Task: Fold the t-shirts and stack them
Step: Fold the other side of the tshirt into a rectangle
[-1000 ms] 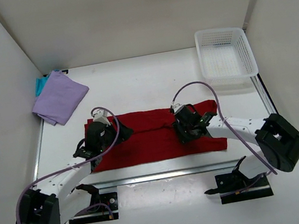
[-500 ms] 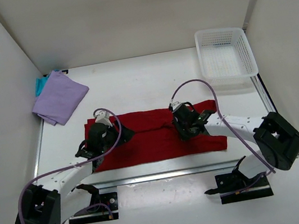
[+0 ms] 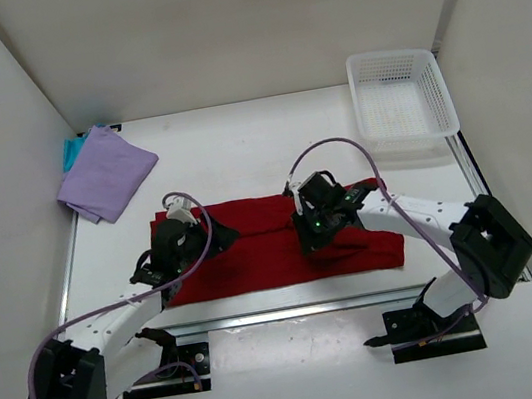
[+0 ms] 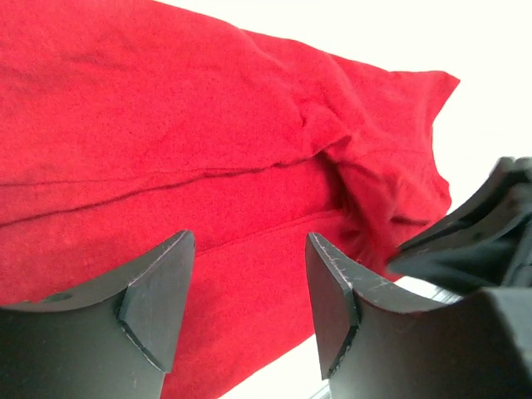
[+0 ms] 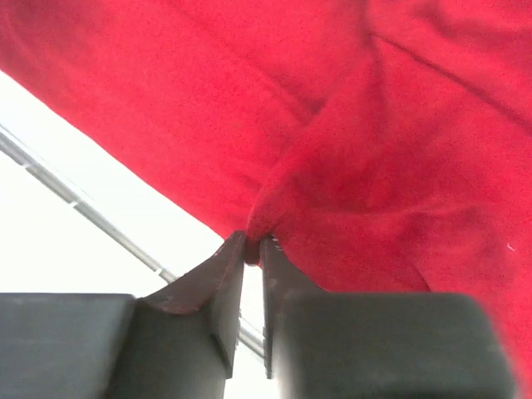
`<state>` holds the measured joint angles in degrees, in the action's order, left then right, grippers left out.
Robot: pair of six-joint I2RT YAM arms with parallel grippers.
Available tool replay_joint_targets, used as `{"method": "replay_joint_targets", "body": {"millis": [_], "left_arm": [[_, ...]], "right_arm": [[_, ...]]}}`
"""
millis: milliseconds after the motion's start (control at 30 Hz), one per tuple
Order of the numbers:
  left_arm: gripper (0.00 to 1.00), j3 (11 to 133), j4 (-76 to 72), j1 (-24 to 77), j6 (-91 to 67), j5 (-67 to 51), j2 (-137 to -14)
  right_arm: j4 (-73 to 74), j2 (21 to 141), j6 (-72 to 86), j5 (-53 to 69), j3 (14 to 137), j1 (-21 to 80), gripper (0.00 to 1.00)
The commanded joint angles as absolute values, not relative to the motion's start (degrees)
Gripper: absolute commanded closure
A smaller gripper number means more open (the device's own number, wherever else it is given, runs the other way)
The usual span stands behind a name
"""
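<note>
I see the right gripper has shifted toward the left side of the bench over the last second, and it now drags a bunched ridge of the red shirt with it. The cloth near the right end has puckered where it lay flat a moment ago. I judge this as the start of a crosswise fold, bringing the right end over toward the middle.

In the right wrist view the jaws are pinched almost shut on a small peak of red cloth, fabric hanging taut from the tips. The left gripper has hardly moved. Its jaws stand well apart above the shirt's left part and hold nothing, and I cannot tell if the tips touch the cloth.

The red shirt lies along the near edge between the two arms. The lavender shirt sits folded by the far left corner, on top of the teal shirt, of which only an edge shows. The basket stands at the far right corner.
</note>
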<state>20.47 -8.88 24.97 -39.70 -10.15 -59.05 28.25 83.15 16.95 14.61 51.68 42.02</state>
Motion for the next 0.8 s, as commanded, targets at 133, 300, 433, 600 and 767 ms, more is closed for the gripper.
{"method": "replay_joint_targets", "body": {"millis": [133, 300, 433, 600, 767], "left_arm": [[0.33, 19.95, -8.52, 22.94, -40.16, -12.65, -55.9], [0.33, 19.78, -8.96, 23.64, -40.52, -12.48, -56.34], [0.33, 22.32, -9.49, 28.55, -40.43, -10.03, -57.74], [0.35, 25.92, -11.43, 38.64, -39.81, -5.81, -62.3], [0.36, 32.42, -13.26, 51.4, -38.23, -4.91, -73.02]], "right_arm": [[29.0, 82.98, 16.17, 17.93, 52.21, 41.32, 0.7], [26.82, 72.1, 18.54, 15.3, 49.14, 34.64, 0.65], [23.91, 62.77, 23.98, 13.54, 38.88, 24.9, 0.79], [25.3, 52.31, 27.59, 9.42, 28.49, 19.95, 0.91], [25.23, 52.55, 26.72, 8.87, 28.3, 16.35, 0.74]]}}
